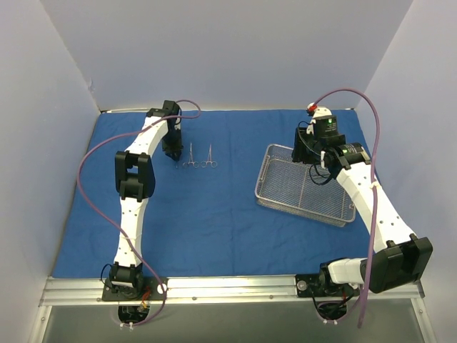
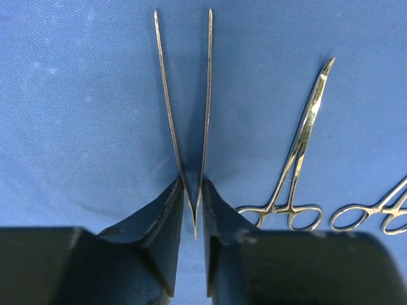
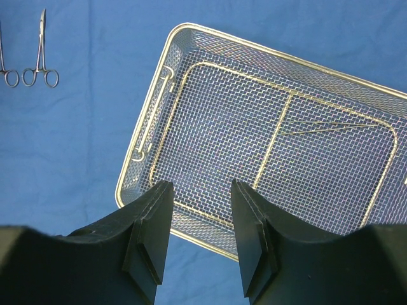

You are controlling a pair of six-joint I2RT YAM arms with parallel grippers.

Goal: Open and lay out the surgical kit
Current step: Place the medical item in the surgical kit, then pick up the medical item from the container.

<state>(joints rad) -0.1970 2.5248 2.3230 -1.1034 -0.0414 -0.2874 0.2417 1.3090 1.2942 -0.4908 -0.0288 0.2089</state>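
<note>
Toward the far-left corner, from above, you see two clamps (image 1: 191, 158) on the cloth (image 1: 214, 221) beside your left gripper (image 1: 173, 151). The tray (image 1: 265, 191) sits near the right edge.

Left wrist: your fingers (image 2: 166, 219) clench tweezers (image 2: 166, 95).

Right wrist: your right gripper (image 3: 200, 190) hangs spread and empty over the tray, with a thin tool (image 3: 331, 129) inside.

A robotics lab booth: white panel walls (image 1: 228, 50), two arms (image 1: 133, 179) bolted to an aluminium rail (image 1: 228, 288).

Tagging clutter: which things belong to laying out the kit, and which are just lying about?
Job: blue wrap, mesh tray, tweezers in left gripper, two ring-handled clamps, thin instrument in tray.
Not the job: rig's purple cables, metal rail.
</note>
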